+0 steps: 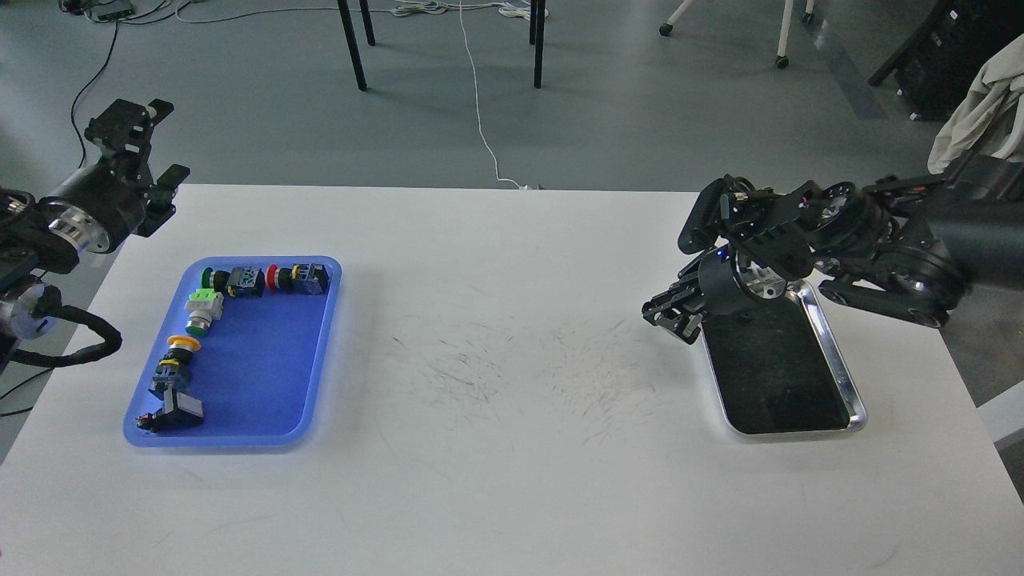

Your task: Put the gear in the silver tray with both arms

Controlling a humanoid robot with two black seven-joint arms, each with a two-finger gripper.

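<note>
The silver tray [838, 352] lies at the right of the white table, its dark bottom bare where it shows. The gear is several small coloured push-button parts [264, 280] lined along the far and left sides of a blue plastic tray [264, 360] at the left. My right gripper [674, 314] hangs low at the silver tray's far left corner; it is dark, and I see nothing in it. My left gripper [152, 144] is raised beyond the table's far left corner, open and empty, well above the blue tray.
The white table [496, 480] has dark scuff marks [520, 368] in its middle. Beyond its far edge are black table legs [352, 48], a white cable [480, 120] on the floor, and a chair with cloth [976, 120] at far right.
</note>
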